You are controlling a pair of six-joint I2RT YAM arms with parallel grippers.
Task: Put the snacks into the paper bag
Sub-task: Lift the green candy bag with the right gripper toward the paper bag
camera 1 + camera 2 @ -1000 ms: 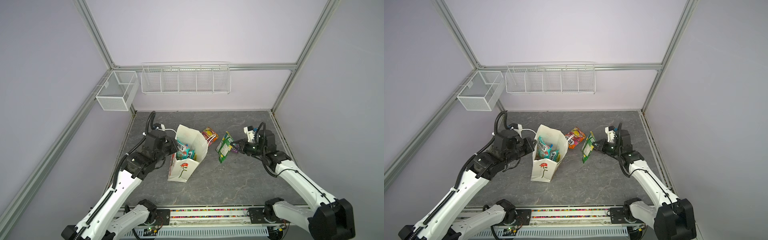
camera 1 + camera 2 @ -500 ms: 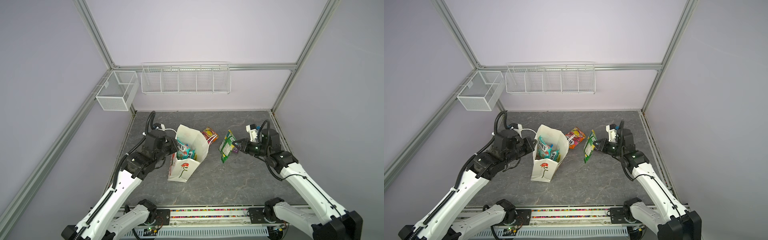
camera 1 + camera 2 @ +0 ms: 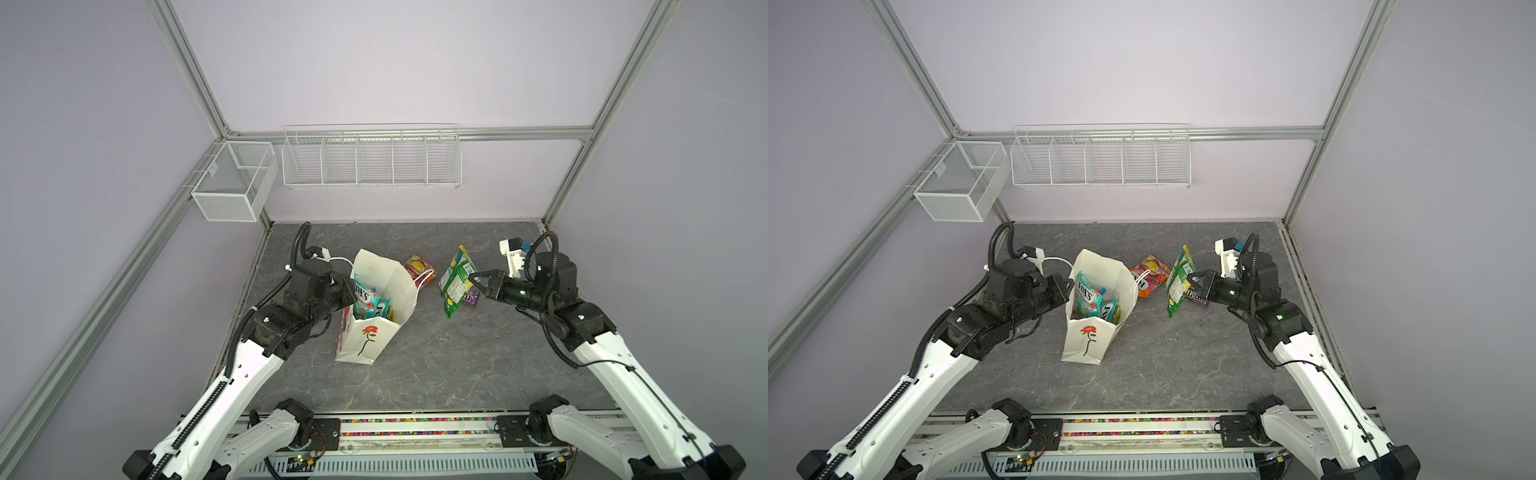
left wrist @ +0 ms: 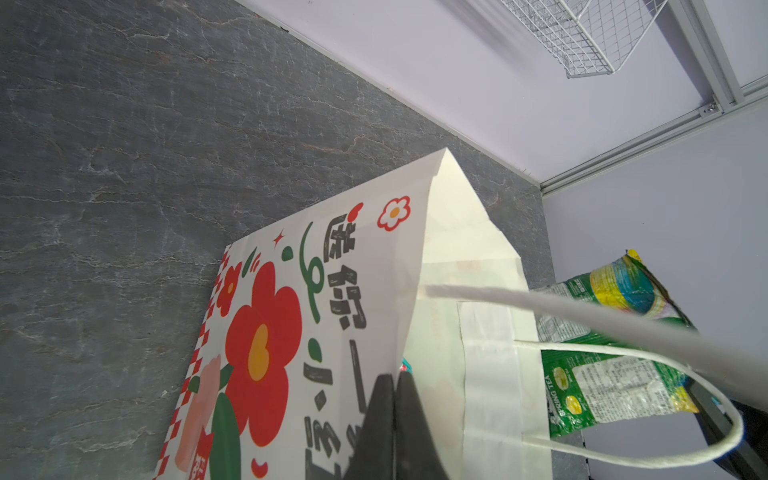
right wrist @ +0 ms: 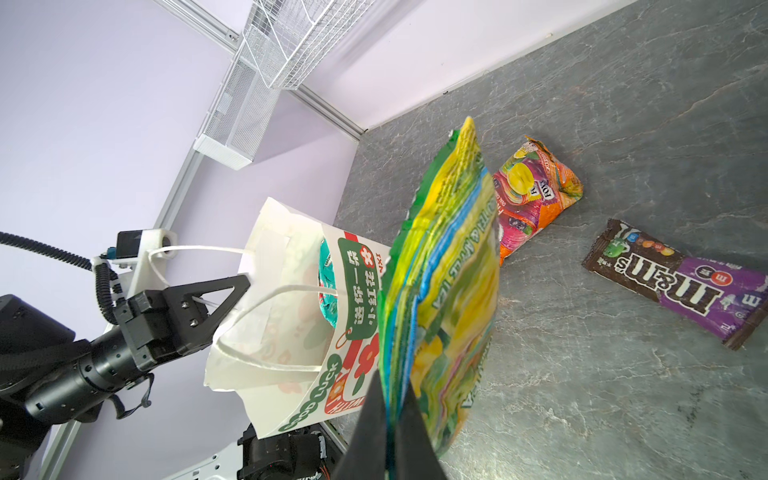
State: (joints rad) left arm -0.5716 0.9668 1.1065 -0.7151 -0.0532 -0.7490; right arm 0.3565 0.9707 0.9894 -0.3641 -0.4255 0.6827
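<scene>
The white paper bag [image 3: 365, 340] [image 3: 1086, 338] stands open left of the middle, with teal FOX'S packets [image 3: 365, 297] [image 3: 1086, 296] inside. My left gripper [image 3: 350, 291] [image 3: 1066, 286] [image 4: 395, 380] is shut on the bag's left rim. A green packet [image 3: 457, 282] [image 3: 1179, 282] [image 5: 453, 270] hangs upright to the right of the bag, pinched at its edge by my right gripper [image 3: 472, 277] [image 3: 1192, 279] [image 5: 390, 384]. On the table lie an orange FOX'S packet [image 3: 417, 265] [image 3: 1150, 272] [image 5: 536, 195] and a purple packet [image 3: 473, 297] [image 3: 1199, 298] [image 5: 681, 286].
One white cord handle [image 5: 199, 249] runs from the bag to my left wrist's camera mount; the other [image 4: 623, 453] hangs on the bag's right side. A white wire basket [image 3: 372, 160] hangs on the back wall and a white mesh box [image 3: 230, 189] on the left wall.
My right gripper has raised the green packet a little and drawn it slightly to the right. The left gripper and the bag have stayed put.
</scene>
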